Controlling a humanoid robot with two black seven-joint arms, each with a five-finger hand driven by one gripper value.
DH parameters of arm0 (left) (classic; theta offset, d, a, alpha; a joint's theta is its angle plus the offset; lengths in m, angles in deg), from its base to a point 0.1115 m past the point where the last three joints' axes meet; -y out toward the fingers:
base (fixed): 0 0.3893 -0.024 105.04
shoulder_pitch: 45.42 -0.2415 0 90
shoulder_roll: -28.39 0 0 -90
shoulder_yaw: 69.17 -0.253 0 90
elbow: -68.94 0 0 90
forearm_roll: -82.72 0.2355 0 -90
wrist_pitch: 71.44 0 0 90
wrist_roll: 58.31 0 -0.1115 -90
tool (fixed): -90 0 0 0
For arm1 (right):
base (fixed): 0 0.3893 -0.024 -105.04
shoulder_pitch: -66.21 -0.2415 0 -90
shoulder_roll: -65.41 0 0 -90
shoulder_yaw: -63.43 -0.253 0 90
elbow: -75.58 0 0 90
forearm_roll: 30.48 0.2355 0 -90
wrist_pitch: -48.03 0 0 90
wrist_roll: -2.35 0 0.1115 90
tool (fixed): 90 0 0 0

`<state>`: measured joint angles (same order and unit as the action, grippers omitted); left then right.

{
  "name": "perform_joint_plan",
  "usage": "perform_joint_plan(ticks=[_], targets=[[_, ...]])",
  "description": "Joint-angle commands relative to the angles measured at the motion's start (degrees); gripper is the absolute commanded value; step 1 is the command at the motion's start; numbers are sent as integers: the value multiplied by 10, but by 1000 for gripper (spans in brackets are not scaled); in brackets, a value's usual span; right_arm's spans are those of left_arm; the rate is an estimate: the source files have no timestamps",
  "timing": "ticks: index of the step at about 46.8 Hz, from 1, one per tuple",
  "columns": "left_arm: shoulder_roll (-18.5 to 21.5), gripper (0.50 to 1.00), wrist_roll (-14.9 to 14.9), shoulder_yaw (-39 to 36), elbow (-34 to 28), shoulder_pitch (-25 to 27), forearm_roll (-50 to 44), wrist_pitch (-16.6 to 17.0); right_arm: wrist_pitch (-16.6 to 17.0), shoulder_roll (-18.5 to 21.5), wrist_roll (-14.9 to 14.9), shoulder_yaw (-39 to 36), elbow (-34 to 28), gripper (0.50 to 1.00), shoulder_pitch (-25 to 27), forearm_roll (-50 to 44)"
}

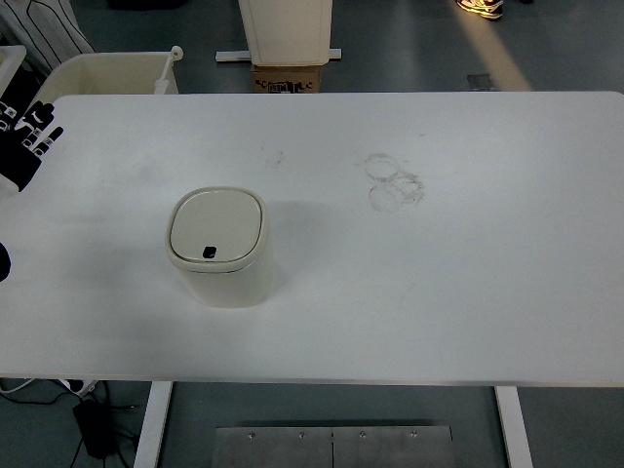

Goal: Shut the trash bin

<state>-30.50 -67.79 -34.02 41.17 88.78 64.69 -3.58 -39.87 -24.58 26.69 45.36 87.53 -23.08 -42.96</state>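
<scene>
A small cream trash bin (222, 249) stands on the white table (439, 292), left of centre. Its lid (216, 225) lies flat and shut on top, with a small black button at its near edge. My left hand (30, 139) is at the table's far left edge, well left of and beyond the bin, with its fingers spread and holding nothing. A dark part of the left arm (3, 261) shows at the left border. The right hand is out of view.
Faint ring smudges (394, 181) mark the table right of centre. Beyond the far edge stand a cream tub (107, 73), a cardboard box (288, 78) and a white cabinet (286, 27). Cables (58, 390) lie on the floor at bottom left.
</scene>
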Motion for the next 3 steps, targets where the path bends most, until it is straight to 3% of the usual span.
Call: perform_joint_plan(ticks=[1,3], targets=[[0,1000,0,0,0,-2,0,0,0,0,1,1,0,991,0,0],[0,1000,0,0,0,-2,0,0,0,0,2,0,0,991,0,0]])
